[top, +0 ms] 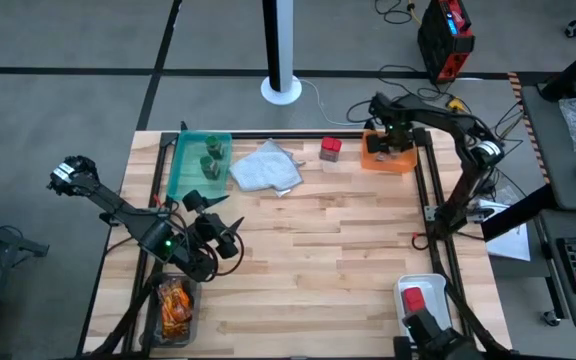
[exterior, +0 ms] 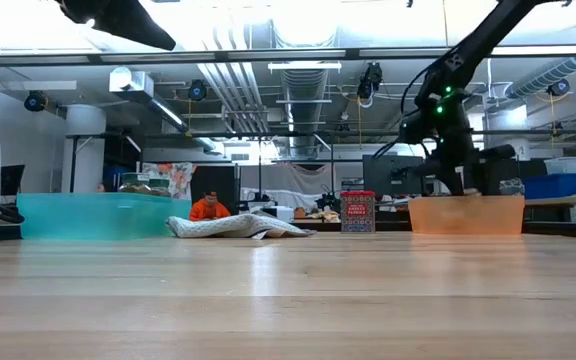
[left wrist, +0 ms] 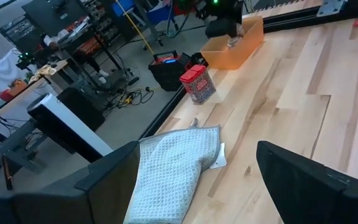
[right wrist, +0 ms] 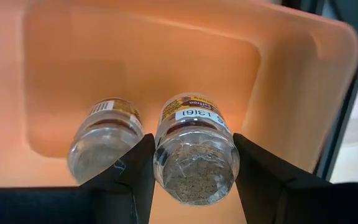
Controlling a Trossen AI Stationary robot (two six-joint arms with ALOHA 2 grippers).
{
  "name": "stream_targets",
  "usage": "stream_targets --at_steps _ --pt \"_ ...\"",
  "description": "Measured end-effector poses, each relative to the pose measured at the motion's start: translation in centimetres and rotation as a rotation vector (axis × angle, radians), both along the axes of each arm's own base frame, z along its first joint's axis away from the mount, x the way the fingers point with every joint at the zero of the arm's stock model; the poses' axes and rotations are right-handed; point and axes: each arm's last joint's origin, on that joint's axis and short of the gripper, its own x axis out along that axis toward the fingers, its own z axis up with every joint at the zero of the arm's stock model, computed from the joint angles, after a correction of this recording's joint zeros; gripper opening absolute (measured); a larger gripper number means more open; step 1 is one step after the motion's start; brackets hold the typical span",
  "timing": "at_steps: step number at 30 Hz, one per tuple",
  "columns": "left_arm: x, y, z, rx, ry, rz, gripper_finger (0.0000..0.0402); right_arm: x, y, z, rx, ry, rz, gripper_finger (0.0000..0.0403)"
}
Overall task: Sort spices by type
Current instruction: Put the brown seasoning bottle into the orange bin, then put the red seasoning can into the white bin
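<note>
My right gripper [right wrist: 194,186] reaches down into the orange tray [top: 388,160] at the far right and is shut on a small grey round jar [right wrist: 194,158]. A second such jar [right wrist: 104,143] lies beside it in the tray. A red boxy container [top: 330,150] stands on the table near the far edge. Green-capped jars [top: 211,155] stand in the teal tray [top: 183,170]. Orange-brown packets [top: 175,305] fill a clear tray near the left corner. Another red container [top: 413,300] lies in the white tray. My left gripper [top: 223,238] is open above the table's left side, touching nothing. My right gripper pinches the jar by the sides of its glass body [right wrist: 160,155] between the two fingers, coming from above and pointing down into the orange tray. The jar's clear end faces the wrist camera. Whether its far end rests on the tray floor I cannot tell.
A pale grey cloth [top: 266,168] lies crumpled between the teal tray and the red container. Black rails [top: 433,200] run along the table's edges. Bare wood [top: 328,250] spreads across the middle and near side.
</note>
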Motion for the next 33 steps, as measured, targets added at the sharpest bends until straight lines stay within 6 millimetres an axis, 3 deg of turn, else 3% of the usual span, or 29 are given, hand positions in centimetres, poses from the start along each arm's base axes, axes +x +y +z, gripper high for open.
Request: stream_targets --at_steps 12,18,24,33 --pt "0.0 0.0 0.0 -0.007 -0.005 0.002 0.0306 0.3 -0.6 -1.7 0.044 0.022 0.015 0.0167" --pt "0.0 0.0 0.0 -0.008 -0.007 0.002 0.0306 0.2 -0.5 -1.5 0.052 0.028 0.021 0.025" --pt "0.0 0.0 0.0 -0.011 -0.006 0.0 0.0306 0.4 -1.1 0.0 0.019 0.018 0.037 0.0276" --pt "0.1 -0.1 0.0 -0.041 -0.011 -0.009 0.0306 1.7 -1.9 5.3 -0.131 -0.069 0.1 0.0245"
